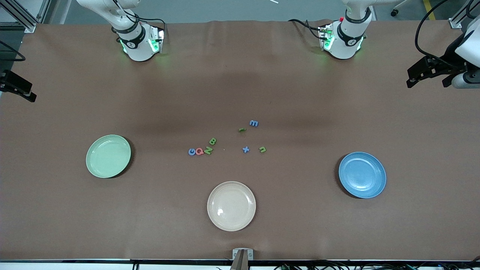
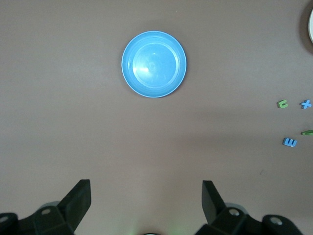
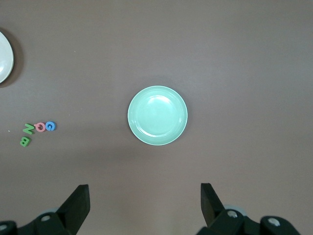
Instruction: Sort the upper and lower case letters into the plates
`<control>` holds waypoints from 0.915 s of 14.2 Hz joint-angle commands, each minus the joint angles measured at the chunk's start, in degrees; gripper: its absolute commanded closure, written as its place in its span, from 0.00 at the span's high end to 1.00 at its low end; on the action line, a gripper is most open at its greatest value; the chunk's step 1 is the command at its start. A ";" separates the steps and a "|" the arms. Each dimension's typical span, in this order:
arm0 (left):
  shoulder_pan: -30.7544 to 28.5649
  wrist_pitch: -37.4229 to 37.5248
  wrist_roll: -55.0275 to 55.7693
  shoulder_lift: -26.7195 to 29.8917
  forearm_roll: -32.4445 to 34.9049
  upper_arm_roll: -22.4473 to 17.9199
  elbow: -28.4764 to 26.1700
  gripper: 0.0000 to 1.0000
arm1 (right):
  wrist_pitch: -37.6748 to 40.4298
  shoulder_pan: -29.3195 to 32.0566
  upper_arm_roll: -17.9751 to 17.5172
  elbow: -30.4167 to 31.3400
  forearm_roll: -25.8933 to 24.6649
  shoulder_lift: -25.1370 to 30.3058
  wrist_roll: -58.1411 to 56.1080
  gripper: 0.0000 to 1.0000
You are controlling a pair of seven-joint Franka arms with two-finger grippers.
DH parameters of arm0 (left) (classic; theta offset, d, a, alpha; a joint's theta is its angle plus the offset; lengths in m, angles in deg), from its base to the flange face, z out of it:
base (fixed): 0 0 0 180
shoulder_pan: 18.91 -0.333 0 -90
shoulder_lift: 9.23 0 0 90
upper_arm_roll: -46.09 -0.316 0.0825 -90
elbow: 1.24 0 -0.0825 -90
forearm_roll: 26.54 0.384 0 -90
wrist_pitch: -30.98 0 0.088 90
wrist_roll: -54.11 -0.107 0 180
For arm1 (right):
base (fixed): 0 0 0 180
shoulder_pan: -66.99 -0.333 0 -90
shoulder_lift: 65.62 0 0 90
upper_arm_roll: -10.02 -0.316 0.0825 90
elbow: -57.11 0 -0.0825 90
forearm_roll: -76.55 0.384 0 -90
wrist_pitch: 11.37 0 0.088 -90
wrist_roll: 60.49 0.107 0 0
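Small foam letters lie mid-table. A blue G (image 1: 192,151), red Q (image 1: 200,151), green N (image 1: 208,150) and green B (image 1: 212,141) cluster together. A blue m (image 1: 254,123), a small green letter (image 1: 242,129), a blue t (image 1: 245,149) and a green n (image 1: 263,149) lie apart from them. The mint green plate (image 1: 108,156) sits toward the right arm's end, the blue plate (image 1: 362,174) toward the left arm's end; both hold nothing. My left gripper (image 2: 146,183) hangs open high above the table beside the blue plate (image 2: 154,64). High beside the green plate (image 3: 157,115), my right gripper (image 3: 145,187) is open too.
A cream-beige plate (image 1: 231,206) holding nothing sits nearer the front camera than the letters. Both arms reach in from the table's sides. Brown cloth covers the table.
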 commanded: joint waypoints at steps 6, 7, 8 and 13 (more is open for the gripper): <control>-0.22 0.95 -1.92 -0.94 -0.28 -0.39 1.78 1.00 | 0.43 -0.11 0.04 -1.34 0.47 -0.56 0.27 1.00; -0.14 0.95 -1.31 -1.81 -0.28 -0.39 2.73 1.00 | 0.43 -0.11 -0.05 -1.34 0.47 -0.64 0.36 1.00; -0.14 0.95 -1.13 -2.69 -0.19 -0.39 3.44 1.00 | 0.43 -0.11 0.04 -1.34 0.47 -0.64 0.53 1.00; 2.57 0.95 5.25 -6.38 -1.15 0.48 3.45 1.00 | 0.17 -0.54 -0.23 -1.43 0.73 -0.64 0.97 1.00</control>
